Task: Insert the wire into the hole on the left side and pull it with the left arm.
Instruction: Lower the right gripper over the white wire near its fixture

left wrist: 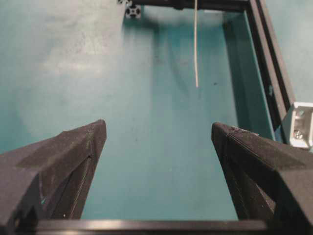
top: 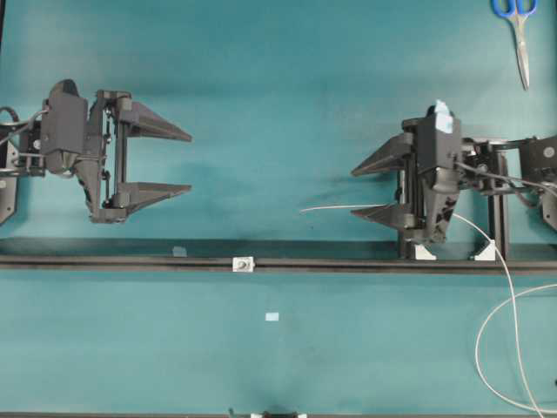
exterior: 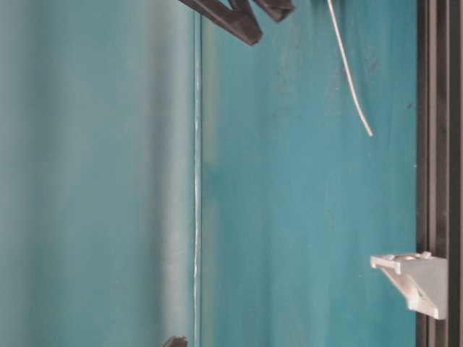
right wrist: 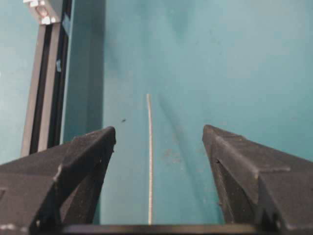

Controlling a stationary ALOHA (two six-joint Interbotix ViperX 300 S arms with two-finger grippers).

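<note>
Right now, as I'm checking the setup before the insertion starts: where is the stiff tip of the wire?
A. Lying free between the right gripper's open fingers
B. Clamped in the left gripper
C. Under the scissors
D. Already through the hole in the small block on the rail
A: in the right wrist view the wire runs down the gap between the open fingers of the right gripper, touching neither.

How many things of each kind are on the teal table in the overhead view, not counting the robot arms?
Wire: 1
Scissors: 1
Long black rail: 1
Small block with the hole: 1
White corner brackets: 2
Pale tape scrap: 1
Total: 7
</note>
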